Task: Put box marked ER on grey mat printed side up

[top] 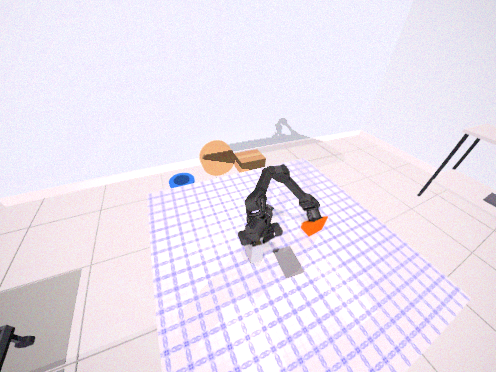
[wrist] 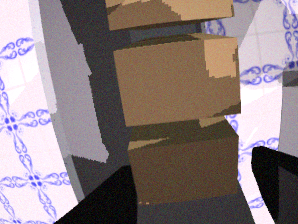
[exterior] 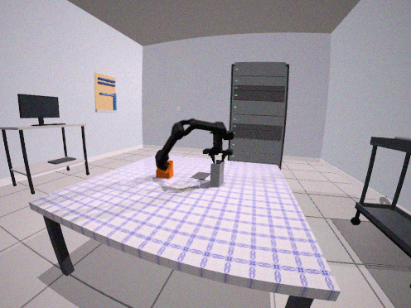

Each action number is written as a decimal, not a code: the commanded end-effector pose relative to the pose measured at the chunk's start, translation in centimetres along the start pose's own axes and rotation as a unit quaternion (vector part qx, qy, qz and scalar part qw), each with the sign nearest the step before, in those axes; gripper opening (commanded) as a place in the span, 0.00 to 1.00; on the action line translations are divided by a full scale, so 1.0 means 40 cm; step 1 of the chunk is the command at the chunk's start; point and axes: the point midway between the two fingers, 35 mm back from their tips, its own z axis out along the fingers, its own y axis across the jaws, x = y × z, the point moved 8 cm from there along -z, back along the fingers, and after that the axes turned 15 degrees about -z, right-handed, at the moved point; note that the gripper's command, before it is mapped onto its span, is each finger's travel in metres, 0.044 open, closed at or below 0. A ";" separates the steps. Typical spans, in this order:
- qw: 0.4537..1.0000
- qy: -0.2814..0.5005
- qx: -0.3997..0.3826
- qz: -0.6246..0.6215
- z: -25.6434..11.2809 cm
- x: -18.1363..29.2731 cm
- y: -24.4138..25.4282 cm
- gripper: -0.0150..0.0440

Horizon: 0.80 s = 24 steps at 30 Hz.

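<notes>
The light grey bin (top: pixel 255 254) (exterior: pixel 217 175) (wrist: pixel 72 90) stands on the checked table beside the flat grey mat (top: pixel 289 262) (exterior: pixel 200 175). In the wrist view three tan boxes stand in a row in the bin: a far one (wrist: pixel 170 12), a middle one (wrist: pixel 177 82) and a near, shaded one (wrist: pixel 184 170). No printed code is visible on them. My gripper (exterior: pixel 219 161) (wrist: pixel 194 167) is partly open over the bin. Its fingers straddle the near box, with a gap showing at the right finger. The fingers' lower ends and the boxes' sides are hidden.
The arm's orange base (top: pixel 314 226) (exterior: pixel 165 171) stands on the table on the far side of the mat from the bin. A blue ring-shaped thing (top: pixel 181 180) and a tan block (top: pixel 251 159) show beyond the table edge. A server rack (exterior: pixel 258 112) stands behind.
</notes>
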 end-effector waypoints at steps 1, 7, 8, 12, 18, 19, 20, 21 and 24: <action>1.000 -0.001 -0.005 0.003 -0.047 -0.001 0.001 0.65; 1.000 -0.002 -0.005 0.003 -0.095 -0.001 -0.003 0.65; 1.000 -0.002 -0.005 0.003 -0.095 -0.001 -0.003 0.65; 1.000 -0.001 -0.005 0.003 -0.138 -0.001 -0.001 0.65; 1.000 -0.002 -0.008 0.004 -0.127 -0.006 -0.001 0.65; 1.000 -0.002 -0.008 0.004 -0.127 -0.006 -0.001 0.65; 1.000 -0.002 -0.008 0.004 -0.127 -0.006 -0.001 0.65; 1.000 -0.002 -0.008 0.004 -0.127 -0.006 -0.001 0.65; 1.000 -0.002 -0.008 0.004 -0.127 -0.006 -0.001 0.65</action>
